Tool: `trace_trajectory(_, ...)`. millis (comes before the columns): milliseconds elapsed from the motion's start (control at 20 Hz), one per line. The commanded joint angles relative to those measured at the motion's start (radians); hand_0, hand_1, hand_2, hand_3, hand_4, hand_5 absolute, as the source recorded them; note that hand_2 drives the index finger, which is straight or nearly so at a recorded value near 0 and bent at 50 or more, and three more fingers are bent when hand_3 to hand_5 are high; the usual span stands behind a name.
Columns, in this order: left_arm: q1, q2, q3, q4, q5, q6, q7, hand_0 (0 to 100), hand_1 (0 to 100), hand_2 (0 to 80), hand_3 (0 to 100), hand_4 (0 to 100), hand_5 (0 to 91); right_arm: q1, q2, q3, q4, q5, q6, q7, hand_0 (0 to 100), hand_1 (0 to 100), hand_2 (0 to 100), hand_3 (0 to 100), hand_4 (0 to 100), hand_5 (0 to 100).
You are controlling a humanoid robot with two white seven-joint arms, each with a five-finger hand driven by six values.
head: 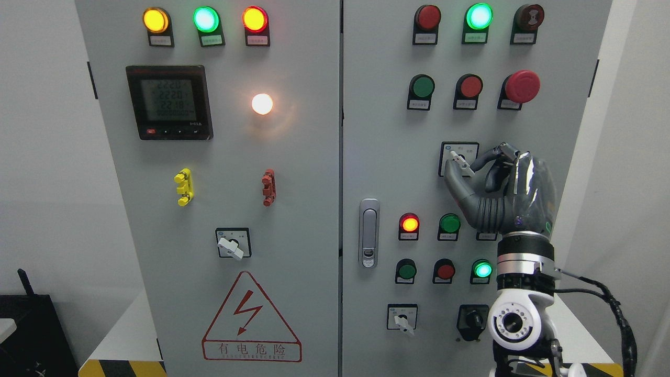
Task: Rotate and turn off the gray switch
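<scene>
Dark metallic fingers (pixel 459 183) of the right hand (pixel 502 188) pinch the pale gray rotary switch handle (pixel 464 163) on its black-framed square plate (pixel 458 158), upper middle of the gray cabinet's right door (pixel 387 157); the handle points down-right; just below sit a lit red round lamp (pixel 409 224) and a green round button (pixel 449 223); a red mushroom stop button (pixel 521 86) stands above, well apart.

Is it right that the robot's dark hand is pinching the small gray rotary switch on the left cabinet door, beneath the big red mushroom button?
Not quite. In the head view, the right hand grips the small gray rotary switch on the right cabinet door, not the left. It does sit beneath the big red mushroom button.
</scene>
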Motion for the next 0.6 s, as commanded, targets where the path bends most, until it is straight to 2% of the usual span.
trace_trajectory(0, -0.009, 0.000, 0.008, -0.026, 0.020, 0.001, 0.000, 12, 39, 0.0, 0, 0, 0.0, -0.002, -0.001, -0.014, 0.005, 0.000, 0.001, 0.000, 30, 56, 66, 100, 96, 100)
trace_trajectory(550, -0.009, 0.000, 0.008, -0.026, 0.018, 0.001, 0.000, 12, 39, 0.0, 0, 0, 0.0, -0.005, -0.001, -0.014, 0.010, -0.002, 0.001, 0.002, 35, 54, 67, 100, 97, 100)
